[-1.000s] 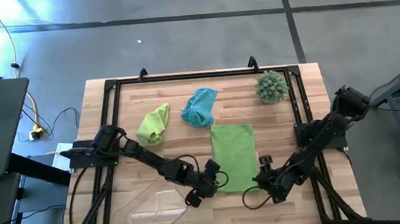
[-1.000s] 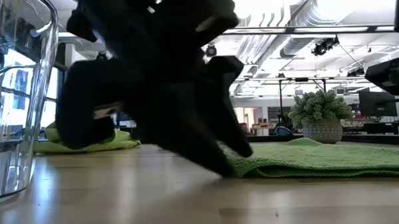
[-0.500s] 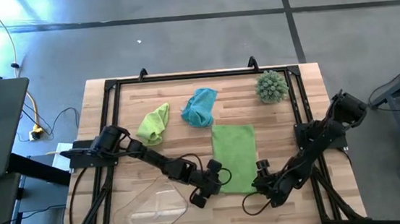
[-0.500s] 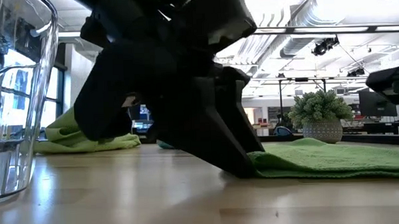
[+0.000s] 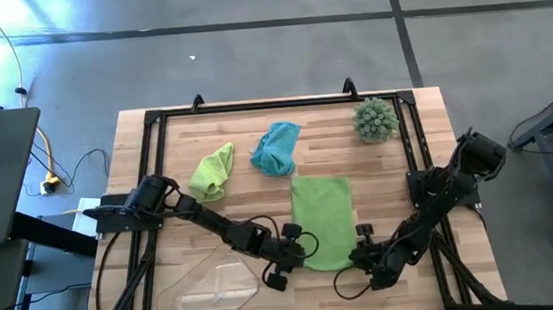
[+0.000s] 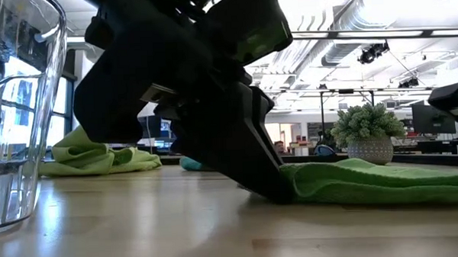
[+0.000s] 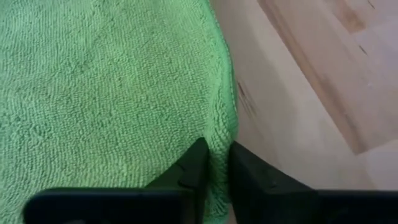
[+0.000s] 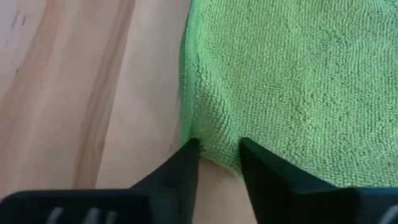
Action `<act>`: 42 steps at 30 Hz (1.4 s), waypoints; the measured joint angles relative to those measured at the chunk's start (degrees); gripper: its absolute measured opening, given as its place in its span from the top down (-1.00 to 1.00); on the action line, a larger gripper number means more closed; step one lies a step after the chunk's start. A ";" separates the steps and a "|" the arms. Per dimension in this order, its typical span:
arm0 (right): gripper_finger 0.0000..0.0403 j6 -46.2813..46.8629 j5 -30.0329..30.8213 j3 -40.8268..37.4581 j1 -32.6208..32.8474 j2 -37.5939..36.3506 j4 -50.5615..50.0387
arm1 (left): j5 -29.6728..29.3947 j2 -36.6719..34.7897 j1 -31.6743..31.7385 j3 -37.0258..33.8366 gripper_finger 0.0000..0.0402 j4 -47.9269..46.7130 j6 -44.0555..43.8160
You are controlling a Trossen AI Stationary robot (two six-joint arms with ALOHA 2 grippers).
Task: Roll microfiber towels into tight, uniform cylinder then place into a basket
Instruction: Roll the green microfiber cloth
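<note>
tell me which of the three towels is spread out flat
The lime green towel nearest the table's front, between both arms. The other green one and the teal one lie crumpled.

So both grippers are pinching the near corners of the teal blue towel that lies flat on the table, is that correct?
Not quite: the flat towel is lime green, not teal. The high view shows the left gripper and the right gripper at the near corners of the flat green towel; both wrist views show fingers closing on its green edge. The teal towel lies crumpled farther back.
</note>
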 joint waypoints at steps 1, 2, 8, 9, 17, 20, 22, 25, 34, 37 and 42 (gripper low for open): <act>0.55 0.06 -0.05 -0.06 0.11 -0.25 0.04 | -0.22 -0.30 0.00 -0.03 0.86 -0.28 -0.17; 0.61 0.24 -0.23 -0.12 0.18 -0.64 0.08 | -0.31 -0.65 0.03 -0.10 0.89 -1.04 -0.33; 0.89 1.65 -0.90 -0.25 -0.18 -6.16 -0.83 | -0.95 -2.17 0.04 -0.26 0.95 -3.72 -2.26; 0.93 1.67 -0.87 -0.25 -0.37 -7.27 -0.85 | -0.97 -2.52 0.06 -0.27 0.95 -4.50 -3.00; 0.95 7.52 -1.64 -0.23 -1.78 -9.92 -2.72 | -1.83 -4.45 0.15 -0.23 0.91 -6.10 -7.34; 0.85 7.52 -2.79 -0.23 -1.72 -9.86 -2.41 | -1.86 -4.53 0.15 -0.22 0.93 -6.53 -7.34; 0.72 7.48 -2.83 -0.23 -1.72 -9.86 -0.96 | -1.76 -4.53 0.15 -0.22 0.93 -6.47 -7.36; 0.46 4.46 -2.96 -0.19 -1.72 -9.27 1.55 | -1.78 -4.53 0.15 -0.22 0.93 -6.38 -7.79; 0.15 -12.96 -2.33 -0.18 -1.56 -2.67 6.48 | -1.74 -4.53 0.15 -0.20 0.92 -6.35 -9.45; 0.15 -13.11 -2.31 -0.16 -1.56 -0.99 8.32 | -1.74 -4.53 0.15 -0.17 0.92 -6.35 -9.46; 0.15 -13.14 -2.70 -0.16 -1.44 1.97 11.79 | -1.73 -4.55 0.15 -0.14 0.92 -6.25 -9.47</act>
